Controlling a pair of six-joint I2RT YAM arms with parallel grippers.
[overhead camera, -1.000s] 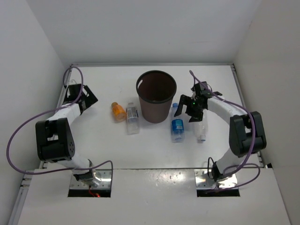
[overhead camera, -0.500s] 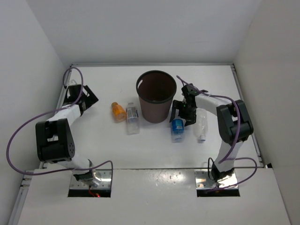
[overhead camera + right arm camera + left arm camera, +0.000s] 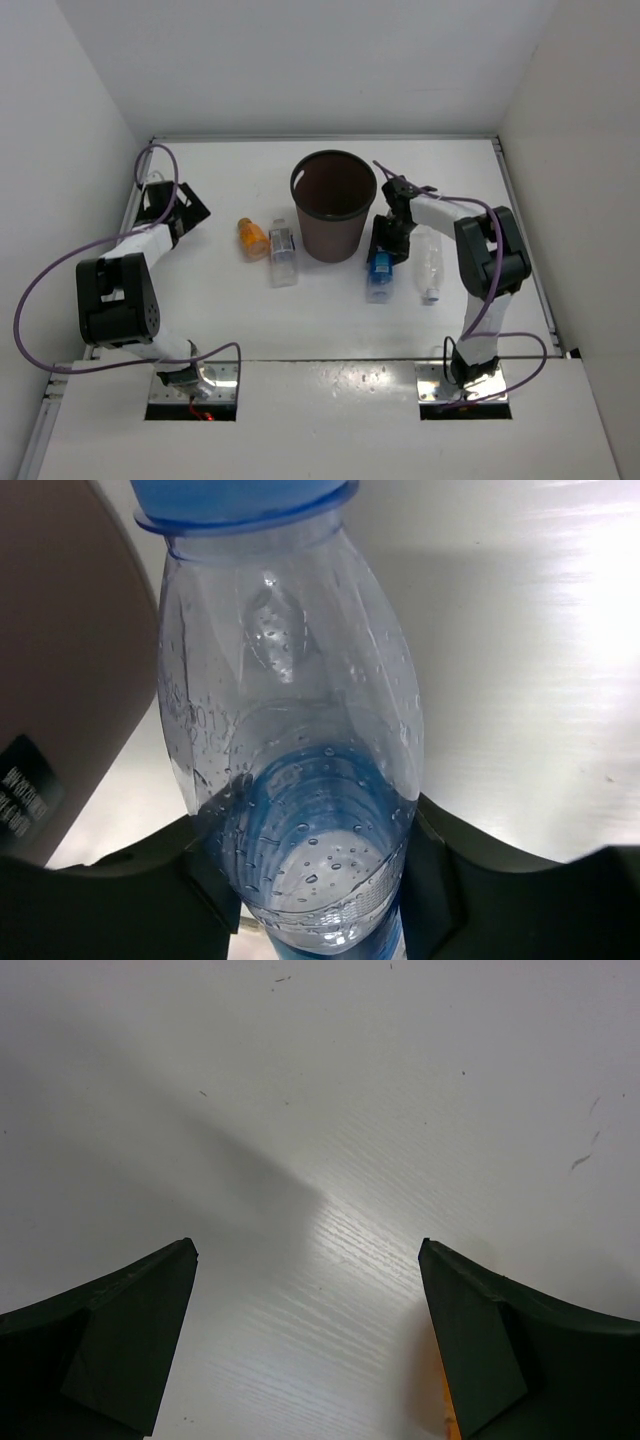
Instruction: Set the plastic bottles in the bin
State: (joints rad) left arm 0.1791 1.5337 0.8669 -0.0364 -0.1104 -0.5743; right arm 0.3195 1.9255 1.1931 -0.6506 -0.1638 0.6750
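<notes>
the right gripper (image 3: pixel 383 252) has its fingers pressed on both sides of the blue-label bottle (image 3: pixel 290 730), which lies just beside the bin (image 3: pixel 296 190), on its right. the left gripper (image 3: pixel 305 1260) stands wide open and holds nothing, over the table (image 3: pixel 220 300) near the left edge.

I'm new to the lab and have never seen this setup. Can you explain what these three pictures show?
The machine is two robot arms, a left arm and a right arm, bolted at the near edge of a table. The wide picture looks down from above. The other two come from a camera on each wrist. On the table lie an orange bottle, a white-label bottle, a blue-label bottle and a plain clear bottle, on either side of a brown bin. The left gripper is open over bare table, holding nothing. The right gripper grips the blue-label bottle, which lies beside the bin.
</notes>
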